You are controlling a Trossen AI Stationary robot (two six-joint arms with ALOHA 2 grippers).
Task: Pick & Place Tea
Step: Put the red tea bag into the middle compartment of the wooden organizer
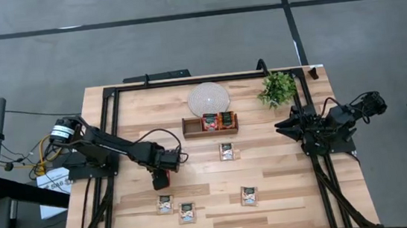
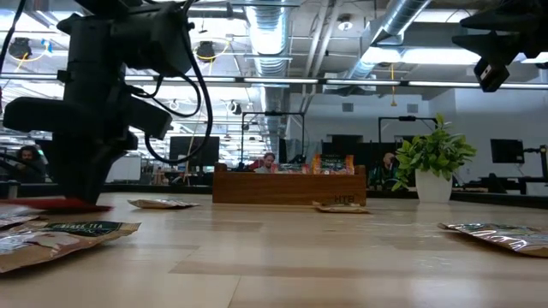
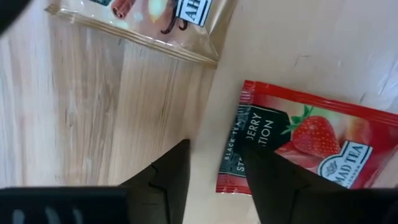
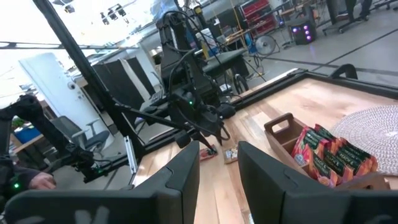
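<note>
Red sachet (image 3: 298, 149) flat under my left gripper (image 3: 214, 171), fingers apart astride its edge; risk: skids, no pinch. Right gripper (image 4: 217, 165) parked, open.

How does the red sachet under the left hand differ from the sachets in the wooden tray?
The red strawberry sachet lies flat on the table; the tray sachets stand upright in the wooden tray. It lies beneath the part-open left hand; the tray sachets sit side by side, away from either hand. Both are red tea packets.
</note>
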